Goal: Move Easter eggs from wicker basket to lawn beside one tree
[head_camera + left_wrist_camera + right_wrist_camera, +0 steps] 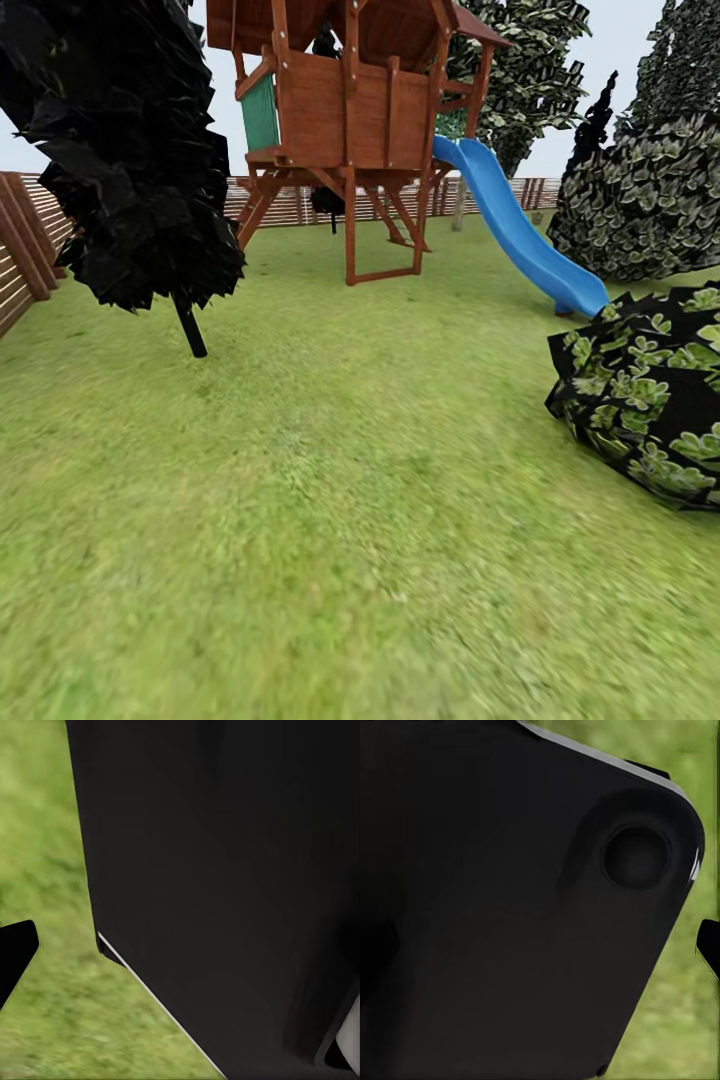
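Brown slatted fence along the lawn's far left edge. Black cypress-like tree leaning on a thin dark trunk, rooted in the lawn at far left. Wooden play tower on posts at the far middle, blue slide running down to the grass on its right. Behind the slide, tree with speckled green-and-white foliage; pale trunk beside the fence. Speckled shrubs at the lawn's right edge. No eggs or basket to place here. In the left wrist view, black robot body close up over grass, dark finger tip at the frame edge. Same in the right wrist view: black housing, finger sliver. End effector opening on either arm: cannot tell.
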Motion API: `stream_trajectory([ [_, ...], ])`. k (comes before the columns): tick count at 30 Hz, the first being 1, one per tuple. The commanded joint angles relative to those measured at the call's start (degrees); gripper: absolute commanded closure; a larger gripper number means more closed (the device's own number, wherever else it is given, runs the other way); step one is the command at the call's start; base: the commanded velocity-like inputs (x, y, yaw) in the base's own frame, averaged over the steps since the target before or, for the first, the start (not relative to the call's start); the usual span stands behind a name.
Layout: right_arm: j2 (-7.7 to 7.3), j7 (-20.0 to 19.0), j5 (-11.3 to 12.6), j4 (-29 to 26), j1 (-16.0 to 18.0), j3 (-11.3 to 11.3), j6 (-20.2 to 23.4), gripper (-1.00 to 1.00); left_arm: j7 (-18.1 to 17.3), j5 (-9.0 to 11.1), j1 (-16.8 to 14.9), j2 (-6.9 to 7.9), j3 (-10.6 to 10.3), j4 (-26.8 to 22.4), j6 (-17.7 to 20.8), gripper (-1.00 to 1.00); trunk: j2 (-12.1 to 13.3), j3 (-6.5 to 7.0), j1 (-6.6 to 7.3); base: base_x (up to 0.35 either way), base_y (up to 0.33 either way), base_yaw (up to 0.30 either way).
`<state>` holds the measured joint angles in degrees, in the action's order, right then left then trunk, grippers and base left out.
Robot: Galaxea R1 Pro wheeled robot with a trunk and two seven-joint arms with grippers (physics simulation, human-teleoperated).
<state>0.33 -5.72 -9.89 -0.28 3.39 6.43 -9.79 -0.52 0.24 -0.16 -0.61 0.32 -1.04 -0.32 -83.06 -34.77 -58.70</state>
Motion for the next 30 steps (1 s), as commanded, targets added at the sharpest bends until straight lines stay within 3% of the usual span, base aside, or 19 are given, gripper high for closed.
stream_trajectory([
  [1,-0.03,0.01,0.01,0.03,0.03,0.43,-0.18,-1.0,-0.04,0.03,-0.02,0.0,0.03,-0.01,-0.03,-1.0,-0.02,-0.05,-0.03,0.317,0.102,0.0],
  [6,-0.06,0.01,-0.22,0.02,0.03,0.52,-0.14,-1.0,-0.07,0.03,-0.02,0.0,0.03,-0.01,-0.03,-1.0,-0.02,-0.05,-0.03,0.317,0.103,-0.063],
  [17,-0.07,0.01,-0.28,0.01,0.03,0.58,-0.16,-1.0,-0.04,0.03,-0.02,0.0,0.03,-0.01,-0.03,-1.0,-0.02,-0.05,-0.03,0.317,0.102,-0.263],
  [30,-0.06,0.01,-0.47,0.01,0.03,0.66,-0.14,-1.0,-0.07,0.03,-0.02,0.0,0.03,-0.01,-0.03,-1.0,-0.02,-0.05,-0.03,0.317,0.102,-0.022],
])
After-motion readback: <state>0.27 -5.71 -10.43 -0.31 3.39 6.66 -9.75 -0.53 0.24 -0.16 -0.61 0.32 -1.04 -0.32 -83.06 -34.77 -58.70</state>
